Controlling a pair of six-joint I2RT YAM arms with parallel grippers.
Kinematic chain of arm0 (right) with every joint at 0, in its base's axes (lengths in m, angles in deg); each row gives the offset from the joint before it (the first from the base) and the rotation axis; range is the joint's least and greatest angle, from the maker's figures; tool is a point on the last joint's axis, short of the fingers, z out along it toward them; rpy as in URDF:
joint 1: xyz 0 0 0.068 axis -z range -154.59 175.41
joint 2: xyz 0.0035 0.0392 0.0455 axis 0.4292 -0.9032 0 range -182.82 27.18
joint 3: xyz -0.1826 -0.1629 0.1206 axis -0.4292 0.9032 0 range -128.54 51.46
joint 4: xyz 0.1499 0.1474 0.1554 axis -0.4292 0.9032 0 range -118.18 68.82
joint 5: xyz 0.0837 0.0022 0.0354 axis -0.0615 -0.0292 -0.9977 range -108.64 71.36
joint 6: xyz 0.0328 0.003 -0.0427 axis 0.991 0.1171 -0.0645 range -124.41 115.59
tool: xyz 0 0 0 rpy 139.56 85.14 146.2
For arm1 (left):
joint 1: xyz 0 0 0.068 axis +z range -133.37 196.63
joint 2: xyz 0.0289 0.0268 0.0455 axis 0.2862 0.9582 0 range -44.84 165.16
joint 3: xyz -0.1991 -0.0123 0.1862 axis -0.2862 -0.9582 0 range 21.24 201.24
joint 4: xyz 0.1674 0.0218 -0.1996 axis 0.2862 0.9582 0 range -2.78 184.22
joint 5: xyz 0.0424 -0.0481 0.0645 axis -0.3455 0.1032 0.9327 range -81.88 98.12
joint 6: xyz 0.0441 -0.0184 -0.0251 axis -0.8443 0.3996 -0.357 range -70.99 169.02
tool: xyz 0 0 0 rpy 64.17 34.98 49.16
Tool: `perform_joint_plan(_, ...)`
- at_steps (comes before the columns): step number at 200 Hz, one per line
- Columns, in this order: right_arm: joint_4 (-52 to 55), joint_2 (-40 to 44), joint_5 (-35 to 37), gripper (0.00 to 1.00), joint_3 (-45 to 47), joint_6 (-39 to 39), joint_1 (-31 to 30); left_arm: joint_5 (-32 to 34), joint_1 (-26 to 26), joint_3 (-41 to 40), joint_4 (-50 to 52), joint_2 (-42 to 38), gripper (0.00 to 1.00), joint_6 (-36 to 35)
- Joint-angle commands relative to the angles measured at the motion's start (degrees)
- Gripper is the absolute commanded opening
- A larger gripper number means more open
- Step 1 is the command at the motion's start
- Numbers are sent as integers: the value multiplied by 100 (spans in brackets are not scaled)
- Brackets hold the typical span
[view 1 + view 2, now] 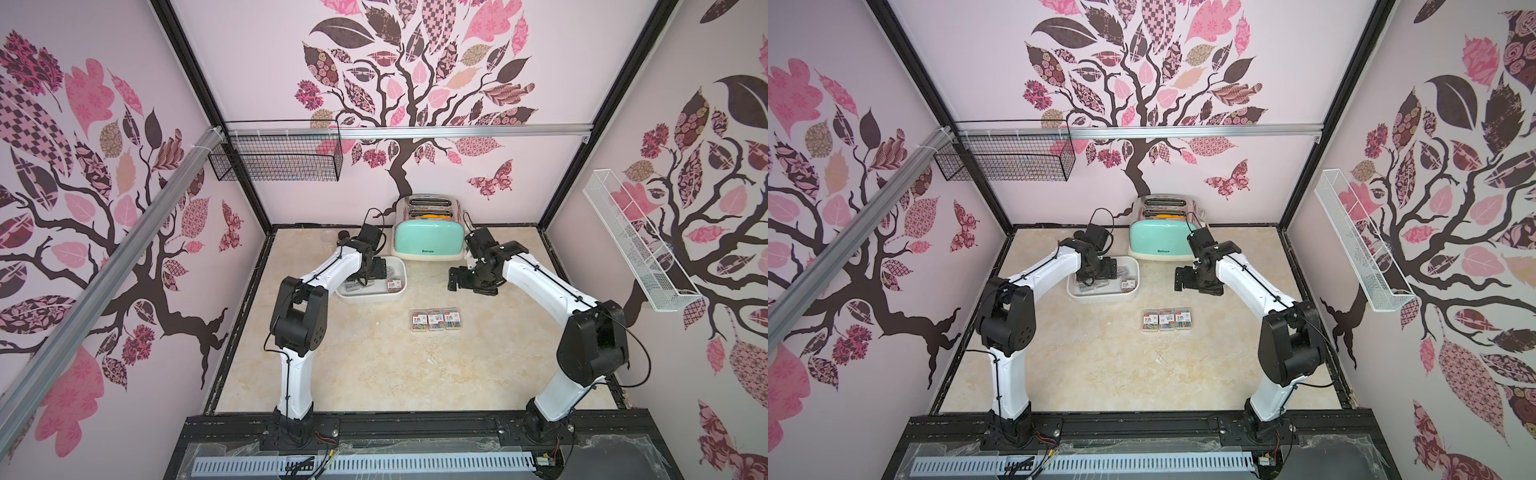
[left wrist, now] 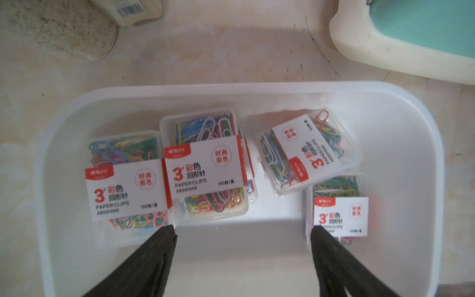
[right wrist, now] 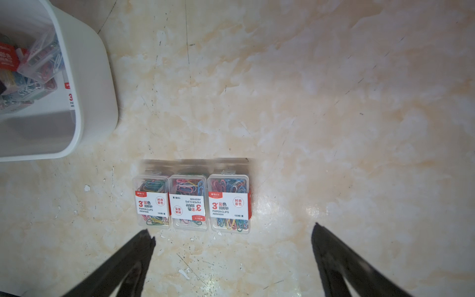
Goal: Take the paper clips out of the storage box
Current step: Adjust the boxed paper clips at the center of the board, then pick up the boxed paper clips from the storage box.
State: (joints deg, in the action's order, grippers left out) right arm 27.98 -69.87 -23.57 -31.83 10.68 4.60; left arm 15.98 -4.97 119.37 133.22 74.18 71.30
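L gripper (image 2: 243, 228) hangs wide over storage box (image 2: 257, 86), prob. to grab more paper clips (image 2: 205, 164); R gripper (image 3: 233, 229) wide, empty, at box's 3 o'clock.

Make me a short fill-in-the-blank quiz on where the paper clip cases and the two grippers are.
1. Outside the storage box, ____ paper clip cases lie in a row on the table.
2. The left gripper hangs over the ____, jaws open.
3. The right gripper is open and holds ____.
Missing words: three; storage box; nothing.
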Motion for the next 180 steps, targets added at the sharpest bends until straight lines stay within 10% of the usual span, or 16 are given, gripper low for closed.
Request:
perform_joint_plan(1, 126, 328, -120, 99, -174, -130, -44, 298, 34, 334, 131, 141, 88, -110)
perform_joint_plan(180, 71, 367, -361, 99, -213, -173, -45, 231, 90, 410, 25, 632, 75, 74)
